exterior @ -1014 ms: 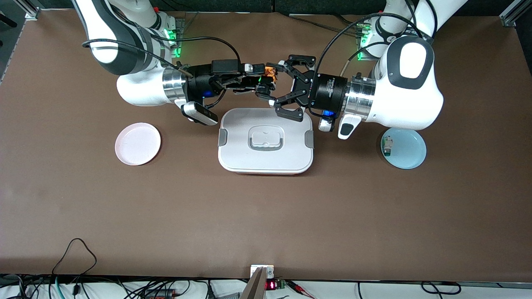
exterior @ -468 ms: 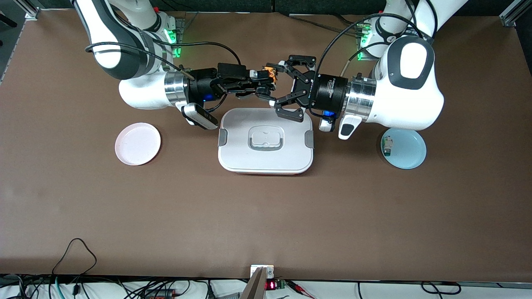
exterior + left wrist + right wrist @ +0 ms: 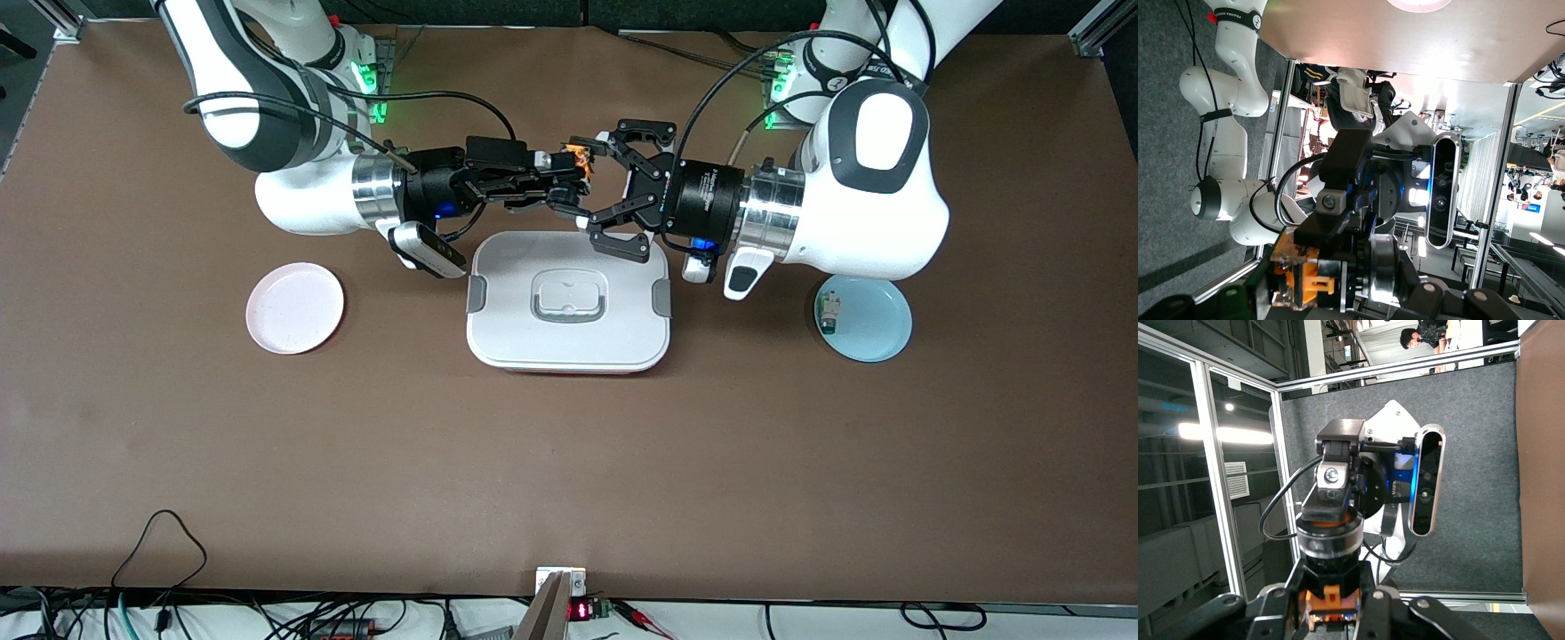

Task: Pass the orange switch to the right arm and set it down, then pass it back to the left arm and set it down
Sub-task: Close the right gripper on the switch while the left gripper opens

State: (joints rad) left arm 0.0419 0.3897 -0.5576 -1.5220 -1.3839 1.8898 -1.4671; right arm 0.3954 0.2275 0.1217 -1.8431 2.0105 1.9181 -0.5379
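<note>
**Handover in the air above the box's edge**

The box (image 3: 569,300) sits mid-table, a white rounded rectangle of smooth plastic with grey side clips and a grey-rimmed handle set in the lid. Bare brown table (image 3: 569,462) lies wide open nearer the front camera. A pink plate (image 3: 294,308) lies toward the right arm's end and a pale blue plate (image 3: 876,320) toward the left arm's end, each well apart from the box; a small white-and-green component (image 3: 829,312) rests on the blue plate.

Both arms reach in level and meet above the strip of table by the box's edge nearest the robots' bases — high over it, not touching the lid.

The right gripper (image 3: 573,173) is clamped on the orange switch (image 3: 580,160), a stubby black piece with an orange end, held in the air between the two wrists. The left gripper (image 3: 627,188) stands with its black fingers (image 3: 619,244) at the switch; whether they touch it cannot be told.
</note>
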